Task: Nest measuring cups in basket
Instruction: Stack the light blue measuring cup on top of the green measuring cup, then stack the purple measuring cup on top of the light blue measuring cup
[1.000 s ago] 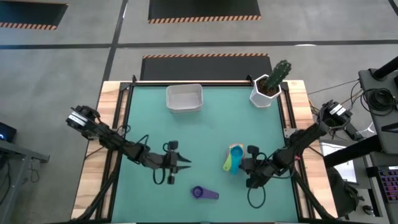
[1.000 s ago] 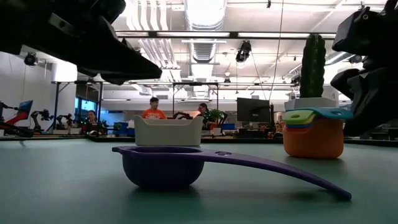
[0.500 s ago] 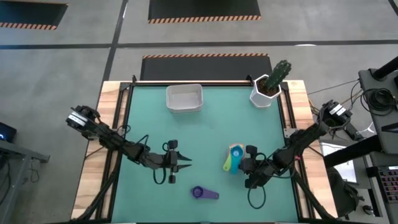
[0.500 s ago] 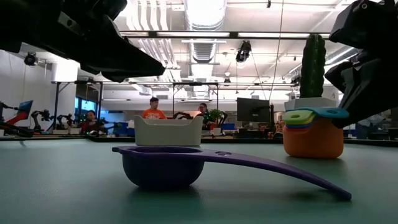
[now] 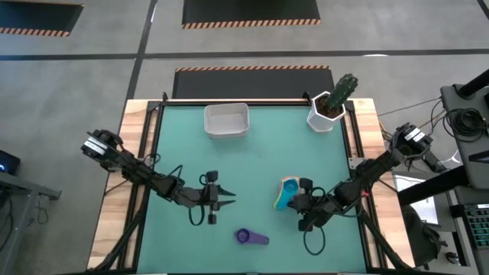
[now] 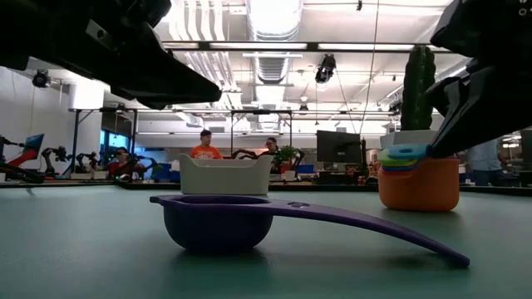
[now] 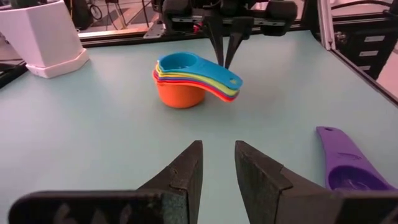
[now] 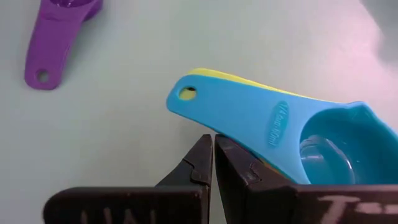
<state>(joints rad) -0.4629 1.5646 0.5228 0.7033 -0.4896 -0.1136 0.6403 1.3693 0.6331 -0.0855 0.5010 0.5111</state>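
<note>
Two groups of measuring cups sit on my teal worktop (image 5: 252, 164): a nested stack (image 5: 287, 191) right of centre, with an orange cup at the bottom, coloured handles fanned above it and a blue cup (image 8: 292, 134) on top, and a lone purple cup (image 5: 250, 237) near the front edge, lying apart from the stack. From the low view the stack (image 6: 418, 177) stands upright, and the purple cup (image 6: 223, 218) rests on its bowl with its handle slanting down to the worktop. The white basket (image 5: 226, 120) is at the back of the worktop, well apart from both, and I see nothing in it.

My right hand (image 5: 301, 205) is just beside the stack, on the side of the handles. In its wrist view the two fingers (image 8: 200, 163) are pressed nearly together, their tips right at the underside of the blue handle; I cannot tell whether they touch it, and they grip nothing. My left hand (image 5: 218, 198) hovers left of centre, well apart from every cup, its fingers (image 7: 186, 171) a little apart and empty, pointing toward the stack (image 7: 189, 79).

A white pot with a green cactus (image 5: 332, 101) stands at the back right corner.
</note>
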